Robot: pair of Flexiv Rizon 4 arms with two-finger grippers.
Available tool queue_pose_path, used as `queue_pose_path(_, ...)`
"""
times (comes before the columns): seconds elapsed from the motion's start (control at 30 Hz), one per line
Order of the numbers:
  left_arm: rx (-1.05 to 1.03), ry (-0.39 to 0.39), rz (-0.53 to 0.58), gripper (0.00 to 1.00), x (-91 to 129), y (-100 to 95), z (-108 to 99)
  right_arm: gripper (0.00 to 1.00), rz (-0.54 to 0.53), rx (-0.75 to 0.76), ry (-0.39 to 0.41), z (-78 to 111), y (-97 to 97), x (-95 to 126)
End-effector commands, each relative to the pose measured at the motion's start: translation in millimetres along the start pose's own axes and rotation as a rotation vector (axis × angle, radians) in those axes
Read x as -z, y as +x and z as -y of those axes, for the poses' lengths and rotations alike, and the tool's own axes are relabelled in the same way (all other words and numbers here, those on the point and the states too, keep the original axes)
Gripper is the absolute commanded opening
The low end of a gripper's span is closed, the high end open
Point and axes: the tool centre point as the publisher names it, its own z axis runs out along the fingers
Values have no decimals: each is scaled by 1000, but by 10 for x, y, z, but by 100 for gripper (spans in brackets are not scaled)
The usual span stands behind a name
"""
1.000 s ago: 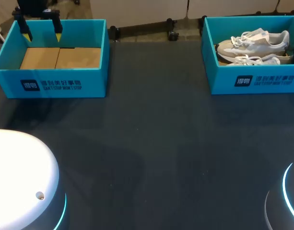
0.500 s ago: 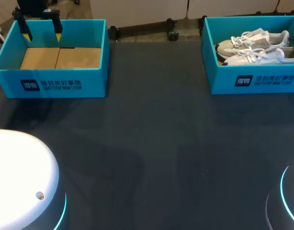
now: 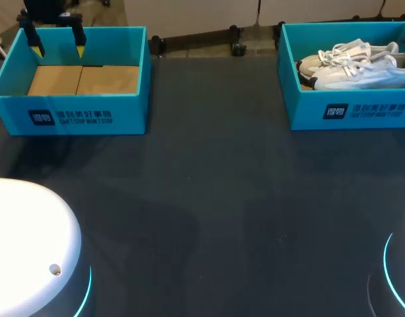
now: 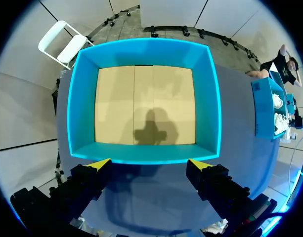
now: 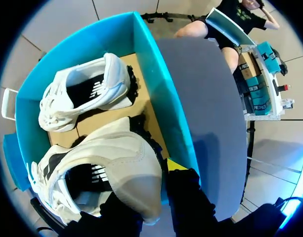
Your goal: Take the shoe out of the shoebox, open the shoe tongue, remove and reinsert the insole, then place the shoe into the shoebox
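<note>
Our right claw [image 5: 150,190] gripped the heel of the white shoe [image 5: 99,165], one finger at each side, and the toe stretched ahead of it above the blue shoebox [image 5: 158,84]. A second shoe [image 5: 87,94] lay farther ahead on that box's cardboard floor. Our left claw [image 4: 150,165] hung spread wide and held nothing. Its yellow tips sat just over the nearest wall of a second shoebox [image 4: 141,49] on the dark table [image 3: 209,198].

The held shoe [image 5: 107,158] hides one right gripper [image 5: 152,183] finger; the head view's edge crops its heel.
</note>
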Motion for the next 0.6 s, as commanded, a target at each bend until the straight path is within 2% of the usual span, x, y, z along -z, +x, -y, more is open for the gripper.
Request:
queue_pose_path(0.03,0,0,0,100,0,0,0,0,9,-3,6,-35,6,116)
queue_pose_path(0.33,0,0,0,100,0,0,0,0,29,-26,9,-73,-10,363)
queue_pose_path(0.6,0,0,0,100,0,0,0,0,54,-54,24,-80,-22,465)
